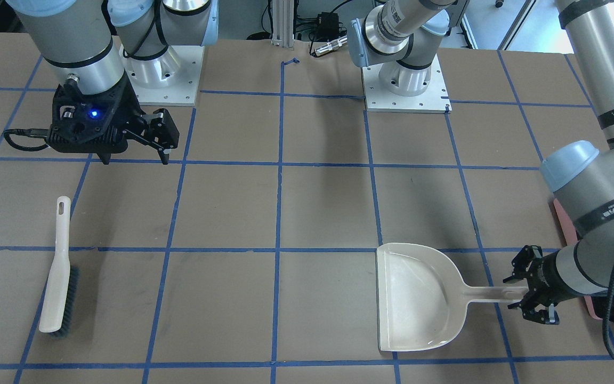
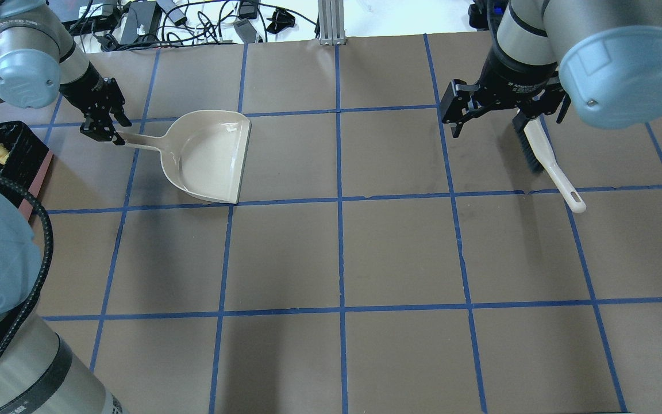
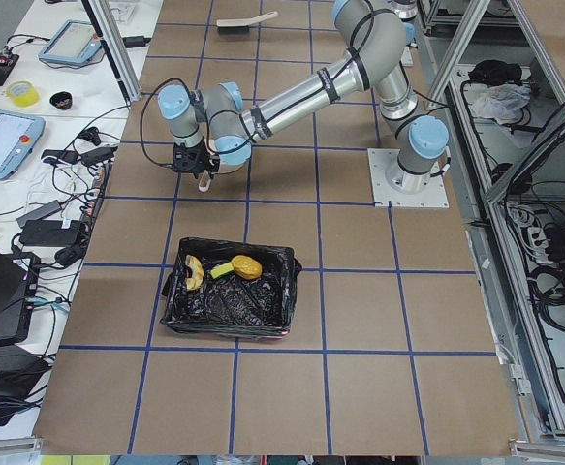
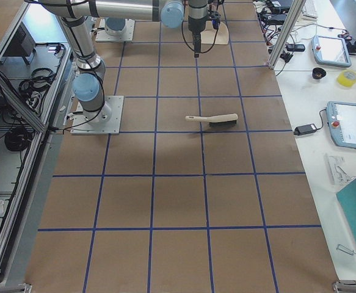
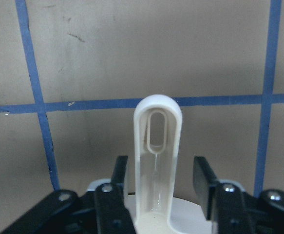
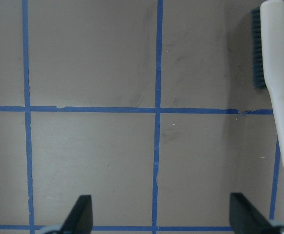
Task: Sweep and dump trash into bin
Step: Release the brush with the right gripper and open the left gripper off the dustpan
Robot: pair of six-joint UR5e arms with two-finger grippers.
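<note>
The bin [image 3: 263, 308], lined with a black bag, holds the yellow wedge [image 3: 222, 270], the cream curved rind [image 3: 194, 272] and the golden-brown nugget [image 3: 247, 265]. It shows at the left edge of the overhead view [image 2: 18, 150]. The beige dustpan [image 2: 210, 155] lies flat and empty on the table. My left gripper [image 2: 114, 131] is open, its fingers [image 5: 120, 175] on either side of the dustpan handle [image 5: 157, 141] with gaps showing. My right gripper [image 1: 135, 159] is open and empty above the table, beside the brush [image 2: 543, 152].
The white-handled brush [image 1: 59, 272] lies on the brown table [image 1: 317, 213], which is marked with blue tape lines, and it also shows in the right wrist view [image 6: 273, 73]. Both arm bases [image 1: 405, 85] stand at the robot's edge. Cables and tablets [image 3: 6, 136] lie past the table's far side.
</note>
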